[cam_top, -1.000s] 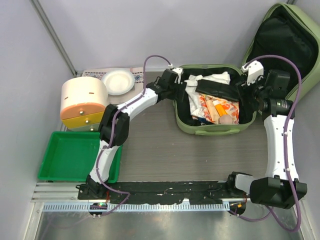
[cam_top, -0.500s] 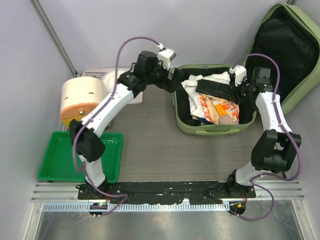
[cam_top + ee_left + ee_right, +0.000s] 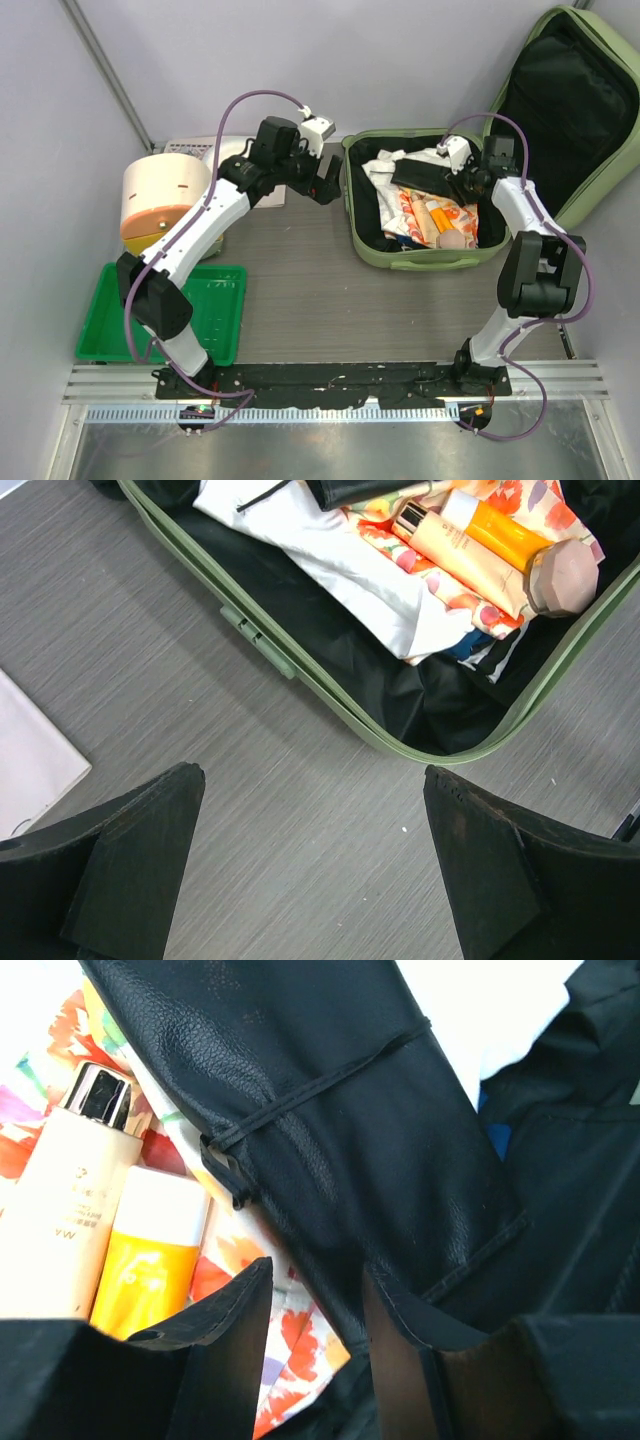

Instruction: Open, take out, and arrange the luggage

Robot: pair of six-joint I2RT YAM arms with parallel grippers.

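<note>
The luggage (image 3: 425, 262) lies open on the table, with its black-lined lid (image 3: 570, 100) leaning on the right wall. It holds a white cloth (image 3: 330, 565), a floral cloth, a cream bottle (image 3: 50, 1225), an orange tube (image 3: 150, 1265) and a black pouch (image 3: 340, 1120). My left gripper (image 3: 310, 780) hangs open above bare table just left of the luggage rim (image 3: 300, 680). Inside the case, my right gripper (image 3: 318, 1285) has its jaws part open around the black pouch's lower edge. From above, the left gripper (image 3: 325, 188) and right gripper (image 3: 465, 180) flank the case.
A cream-and-orange round container (image 3: 165, 200) stands at the left, with a bright green tray (image 3: 130, 315) in front of it. A patterned mat (image 3: 185, 148) lies behind the container. Walls close in on the left, back and right.
My left arm drew back left from the case's rim and its jaws widened. My right gripper moved left into the case and narrowed onto the black pouch.
</note>
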